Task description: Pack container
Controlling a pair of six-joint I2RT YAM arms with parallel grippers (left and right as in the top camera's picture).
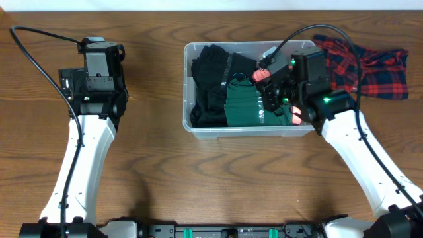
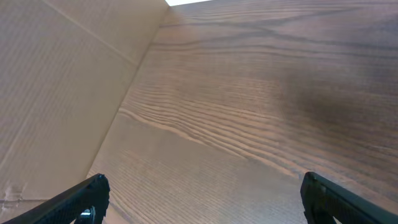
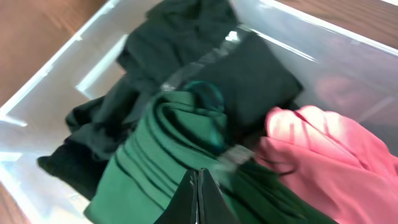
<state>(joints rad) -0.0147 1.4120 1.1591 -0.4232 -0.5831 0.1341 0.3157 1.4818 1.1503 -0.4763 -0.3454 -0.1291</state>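
The clear plastic container (image 1: 187, 86) stands in the middle of the table. It holds a black garment (image 1: 211, 73), a folded green garment (image 1: 241, 106) and a pink garment (image 3: 329, 155). My right gripper (image 3: 198, 174) hovers above the container, well clear of the green garment (image 3: 149, 168). Its fingers are pressed flat together with nothing between them. In the right wrist view the black garment (image 3: 168, 37) fills the far end near the container wall (image 3: 56, 74). My left gripper (image 2: 202, 186) is open over bare wood at the table's left, far from the container.
A red and black plaid shirt (image 1: 370, 63) lies crumpled on the table just right of the container. A plain cardboard wall (image 2: 56, 93) rises beside the tabletop in the left wrist view. The left arm (image 1: 99, 73) stands at the far left.
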